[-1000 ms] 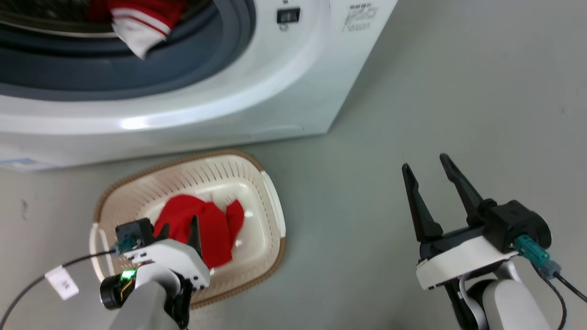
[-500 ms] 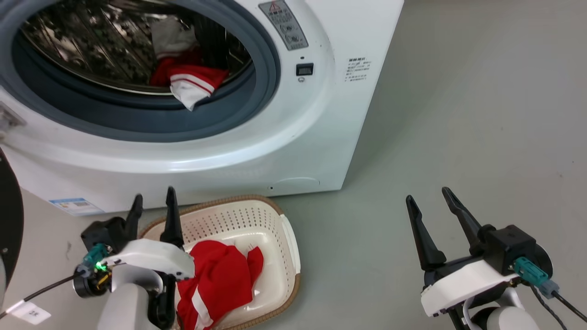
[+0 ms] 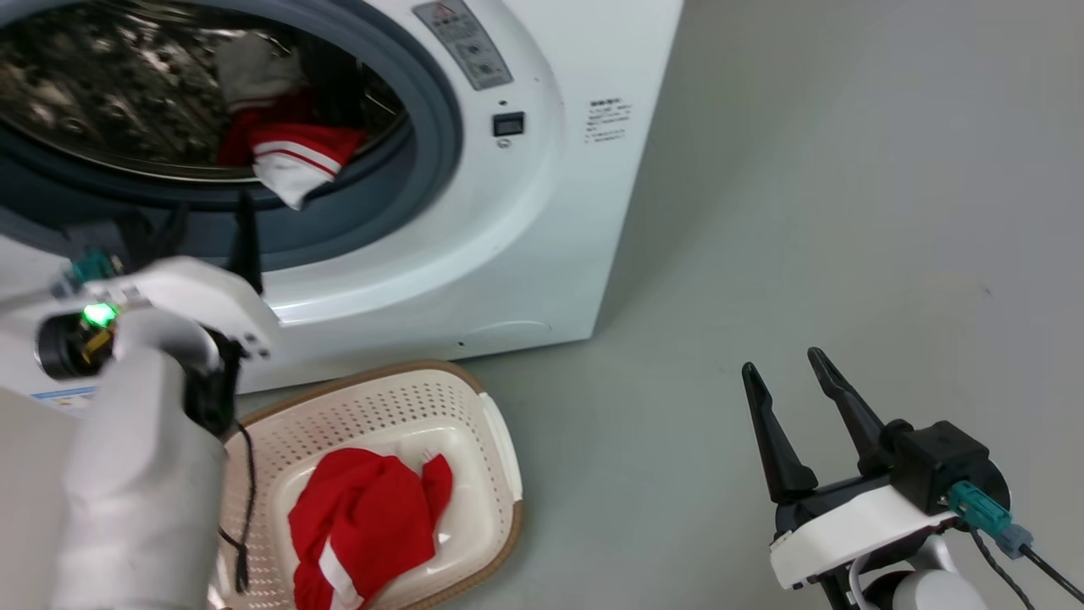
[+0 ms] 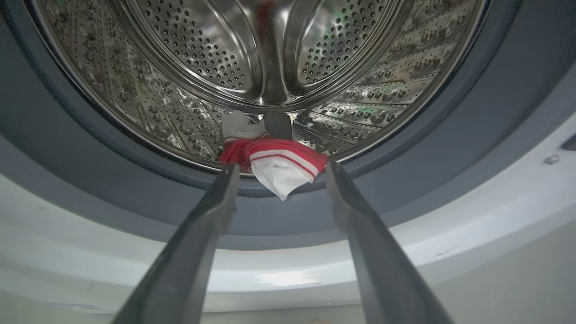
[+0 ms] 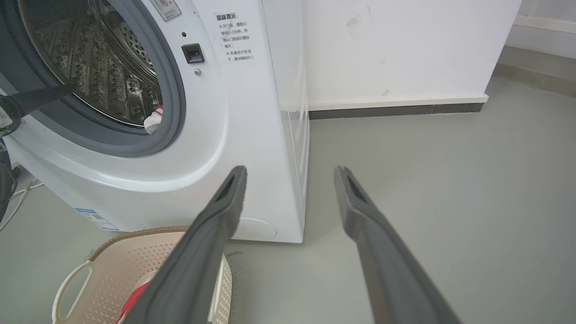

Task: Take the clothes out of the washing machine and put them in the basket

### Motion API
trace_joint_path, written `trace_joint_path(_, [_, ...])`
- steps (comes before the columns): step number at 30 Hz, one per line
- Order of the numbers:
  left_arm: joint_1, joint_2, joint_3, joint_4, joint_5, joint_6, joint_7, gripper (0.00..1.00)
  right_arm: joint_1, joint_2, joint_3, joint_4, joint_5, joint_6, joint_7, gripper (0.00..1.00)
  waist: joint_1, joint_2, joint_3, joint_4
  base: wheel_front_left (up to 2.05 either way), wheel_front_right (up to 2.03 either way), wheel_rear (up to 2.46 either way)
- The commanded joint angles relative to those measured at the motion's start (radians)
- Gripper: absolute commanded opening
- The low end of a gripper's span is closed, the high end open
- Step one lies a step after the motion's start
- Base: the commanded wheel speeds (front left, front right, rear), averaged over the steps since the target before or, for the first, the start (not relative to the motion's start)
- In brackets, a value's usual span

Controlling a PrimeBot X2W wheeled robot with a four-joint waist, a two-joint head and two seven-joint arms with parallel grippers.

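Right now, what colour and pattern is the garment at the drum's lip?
The garment is red with a white, red-striped end; clearest in the left wrist view.

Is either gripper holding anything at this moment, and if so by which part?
Nothing is held. The left gripper is open, pointing at the garment in the washing machine; the right gripper is open above the floor.

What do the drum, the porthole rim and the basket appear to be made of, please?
Drum: likely stainless steel, shiny, perforated, mirror-like reflections. Porthole rim: matte grey, probably rubber, no glare. Basket: glossy cream plastic by its moulded holes; brown rim looks woven.
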Motion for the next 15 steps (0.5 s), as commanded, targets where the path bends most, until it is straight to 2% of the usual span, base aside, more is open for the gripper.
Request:
trace_joint_path(1, [-0.054,0.021,-0.006,0.038,-0.012,-0.002,0.031,1.00,-0.011,-0.001,0.006,0.005,0.011,0.000,-0.010,1.00,0.0002,0.0000,0.034,-0.033,0.00,0.00,0.00])
trace_joint_path(8, [-0.250,0.122,-0.034,0.188,-0.055,-0.005,0.210,1.00,-0.046,-0.001,0.029,0.029,0.041,0.000,-0.053,1.00,0.0002,0.0000,0.133,-0.106,0.00,0.00,0.00])
trace_joint_path(15, [-0.413,0.229,-0.081,0.257,-0.094,-0.005,0.425,1.00,-0.091,-0.001,0.054,0.062,0.074,0.000,-0.096,1.00,0.0002,0.0000,0.241,-0.168,0.00,0.00,0.00])
